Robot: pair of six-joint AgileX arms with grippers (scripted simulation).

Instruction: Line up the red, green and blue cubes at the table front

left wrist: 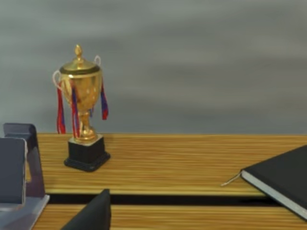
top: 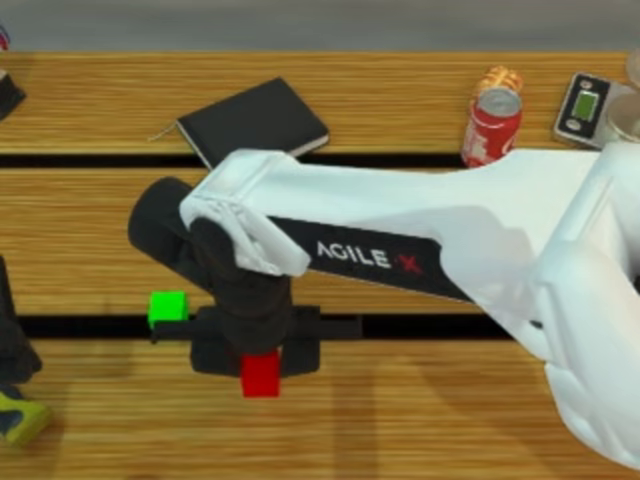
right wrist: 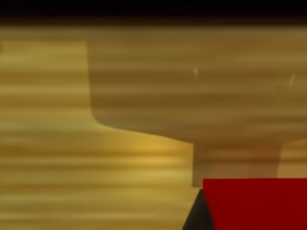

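table: light brown wood-grain planks with thin black gaps between them.

right arm: white, reaches from the right edge across the middle toward the front-left part of the table. its dark wrist points down over the gap before the front plank.

right gripper: low over the front plank, left of centre. the red cube sits right under it; in the right wrist view one dark fingertip lies against the cube's side. whether the fingers are clamped on the cube or spread beside it, cannot tell.

left arm: only a dark part at the left edge near the front; one dark finger of its gripper shows at the bottom of the left wrist view.

black notebook: closed, on the back plank, left of centre.

red soda can: standing on the back plank toward the right, just beside a small scale near the back-right corner.

gold trophy: upright on a black base, ribbons on the handles, left wrist view only.

red cube: bright plain red, on the front plank, left of centre.

green cube: bright green, at the gap behind the front plank, left of the red cube and apart from it.

blue cube: not seen.
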